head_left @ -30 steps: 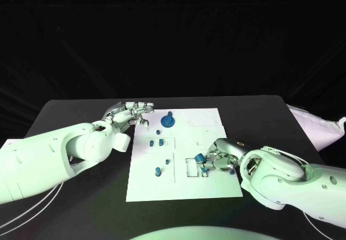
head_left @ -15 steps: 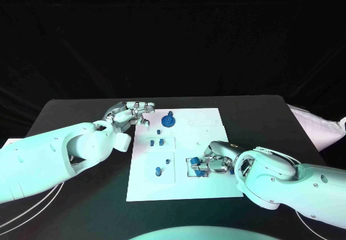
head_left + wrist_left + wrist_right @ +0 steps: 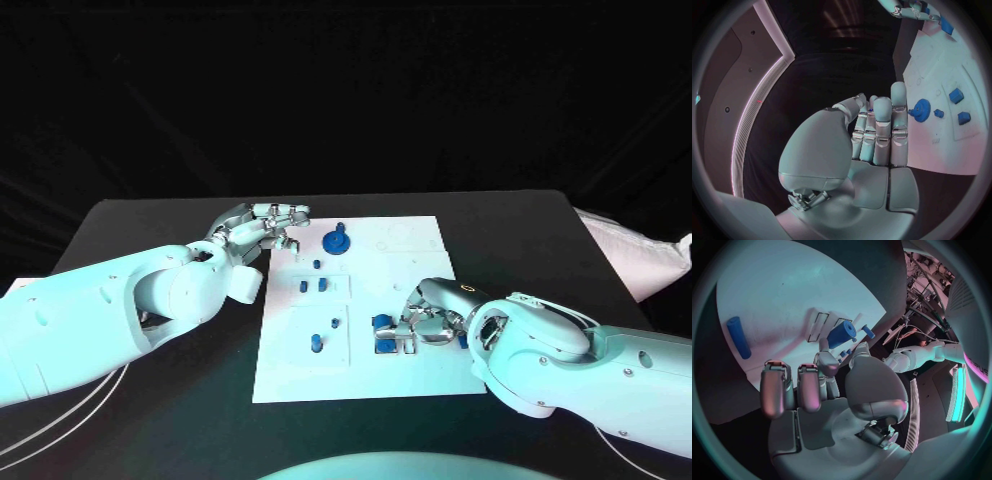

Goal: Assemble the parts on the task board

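The white task board (image 3: pixel 418 378) lies mid-table. My right hand (image 3: pixel 433 320) is over its near right part and holds nothing, beside a blue cylinder (image 3: pixel 384 323), above a rectangular recess (image 3: pixel 391 345). The right wrist view shows that cylinder (image 3: pixel 842 332) just past my fingertips (image 3: pixel 824 346), over outlined slots on the board (image 3: pixel 773 285). My left hand (image 3: pixel 268 224) rests at the board's far left corner and holds nothing. Its fingers (image 3: pixel 882 127) lie side by side near the blue gear (image 3: pixel 921 107).
A blue gear (image 3: pixel 336 241) stands at the far side of the board. Several small blue pegs (image 3: pixel 313 286) stand down its left half, and one (image 3: pixel 316 343) is near the front. A blue rod (image 3: pixel 739 336) lies flat on the board. A pale bag (image 3: pixel 635 255) sits at the table's right edge.
My right hand has moved slightly left over the rectangular recess. The left hand has not moved.
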Available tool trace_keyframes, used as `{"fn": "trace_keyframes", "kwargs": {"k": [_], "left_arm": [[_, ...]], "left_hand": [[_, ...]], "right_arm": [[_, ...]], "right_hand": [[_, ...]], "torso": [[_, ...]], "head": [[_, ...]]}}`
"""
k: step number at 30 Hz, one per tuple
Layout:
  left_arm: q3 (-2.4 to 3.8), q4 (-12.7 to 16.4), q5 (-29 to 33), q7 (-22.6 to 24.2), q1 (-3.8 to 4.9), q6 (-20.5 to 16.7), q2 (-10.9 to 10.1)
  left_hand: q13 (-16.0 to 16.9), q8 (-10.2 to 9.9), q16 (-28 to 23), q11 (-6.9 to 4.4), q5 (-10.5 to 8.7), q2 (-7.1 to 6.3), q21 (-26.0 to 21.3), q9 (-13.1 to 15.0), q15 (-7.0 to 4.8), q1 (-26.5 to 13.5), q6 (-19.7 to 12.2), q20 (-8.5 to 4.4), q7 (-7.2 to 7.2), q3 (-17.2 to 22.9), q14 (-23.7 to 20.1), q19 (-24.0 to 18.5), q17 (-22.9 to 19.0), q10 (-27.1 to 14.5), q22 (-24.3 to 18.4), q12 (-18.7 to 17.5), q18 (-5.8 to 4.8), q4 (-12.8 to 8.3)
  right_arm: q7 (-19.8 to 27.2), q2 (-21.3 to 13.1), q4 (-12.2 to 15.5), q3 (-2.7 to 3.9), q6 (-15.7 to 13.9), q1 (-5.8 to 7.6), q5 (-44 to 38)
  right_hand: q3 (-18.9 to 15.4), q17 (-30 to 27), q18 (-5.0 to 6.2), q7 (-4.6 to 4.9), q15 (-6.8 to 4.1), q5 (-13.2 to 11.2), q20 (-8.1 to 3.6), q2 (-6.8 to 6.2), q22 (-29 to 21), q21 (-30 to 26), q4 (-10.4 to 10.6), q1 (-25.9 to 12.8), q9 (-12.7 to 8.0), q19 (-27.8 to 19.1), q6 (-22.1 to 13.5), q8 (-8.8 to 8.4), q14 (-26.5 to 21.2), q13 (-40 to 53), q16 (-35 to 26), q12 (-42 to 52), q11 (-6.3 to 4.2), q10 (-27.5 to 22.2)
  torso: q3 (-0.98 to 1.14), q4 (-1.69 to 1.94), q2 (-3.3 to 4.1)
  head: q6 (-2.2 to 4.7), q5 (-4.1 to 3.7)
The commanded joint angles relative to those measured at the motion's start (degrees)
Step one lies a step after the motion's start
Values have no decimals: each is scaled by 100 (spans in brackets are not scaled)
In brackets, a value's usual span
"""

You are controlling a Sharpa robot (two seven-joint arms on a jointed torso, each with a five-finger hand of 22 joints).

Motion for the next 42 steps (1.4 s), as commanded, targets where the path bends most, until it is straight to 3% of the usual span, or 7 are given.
{"fn": "trace_keyframes", "kwargs": {"k": [1, 7, 12, 16, 27, 35, 42], "left_arm": [[4, 6, -16, 18, 1, 118, 12], [4, 2, -16, 15, 1, 128, 14], [4, -2, -16, 11, 0, 128, 12], [4, -1, -16, 9, 0, 132, 12], [4, 0, -16, 6, -1, 131, 4], [3, 0, -16, 7, -1, 123, -7], [3, 2, -16, 9, -2, 120, -7]], "left_hand": [[1, 24, -9, -12, 30, 6, -20, -9, -11, 71, -51, -12, 5, 14, -44, 14, -7, -48, -8, 29, 111, -35], [0, 24, -10, -11, 32, 8, -21, -9, -12, 74, -52, -12, 6, 16, -46, 15, -12, -50, -8, 31, 111, -39], [0, 24, -10, -9, 32, 5, -21, -10, -11, 71, -53, -12, 8, 14, -46, 15, -12, -52, -8, 32, 111, -39], [0, 24, -10, -9, 32, 5, -21, -10, -11, 71, -53, -12, 8, 14, -46, 15, -12, -52, -8, 32, 111, -39], [0, 24, -10, -9, 32, 5, -21, -10, -11, 71, -53, -12, 8, 14, -46, 15, -12, -52, -8, 32, 111, -39], [0, 24, -10, -9, 32, 5, -21, -10, -11, 71, -53, -12, 8, 14, -46, 15, -12, -52, -8, 32, 111, -39], [0, 24, -12, -8, 32, 5, -23, -10, -10, 72, -55, -12, 9, 14, -49, 16, -21, -54, -9, 36, 110, -42]], "right_arm": [[70, 7, 13, 1, -4, -6, -170], [195, 17, 2, 1, 198, -6, -169], [242, 37, -11, 1, 300, -9, -211], [211, 90, -72, 1, 337, -17, -308], [256, 78, -77, 0, 126, -34, -376], [509, -270, 167, 9, -391, -20, -261], [621, -640, 350, 17, -437, 63, -44]], "right_hand": [[121, 20, -70, -12, 9, 93, -5, 35, 176, -29, -23, 214, 22, -29, -33, -20, 353, 28, -23, -39, 9, -16], [440, 44, -71, -21, -6, 361, -17, 246, 183, -31, -529, 1438, 72, -25, -40, -28, 360, 81, -16, -62, -9, 1], [464, 80, -77, -22, -7, 343, -19, 256, 209, -19, -709, 1763, 93, -9, -29, -27, 366, 118, 2, -54, -11, 18], [544, 128, -82, -43, -22, 258, -28, 362, 235, -6, -843, 2014, 110, 7, -5, -20, 375, 158, 29, -32, -30, 44], [524, 132, -84, -35, -19, 271, -34, 412, 241, -5, -845, 2018, 121, 10, -1, -29, 375, 172, 29, -46, -26, 58], [413, 94, -77, -16, -7, 572, -25, 401, 215, -22, -725, 1873, 120, -10, -46, -77, 366, 107, 2, -177, -10, 23], [391, 75, -72, 13, 8, 642, -14, 396, 193, -37, -713, 1893, 104, -26, -121, -138, 361, 42, -13, -287, 12, -22]], "torso": [[-1, 0, 0], [0, 8, 4], [0, 5, 5], [-1, 3, 4], [0, -2, 1], [-3, -15, -6], [7, -15, -1]], "head": [[0, -4], [-10, -3], [-14, 6], [-18, 9], [-35, 19], [-27, -12], [-13, -65]]}}
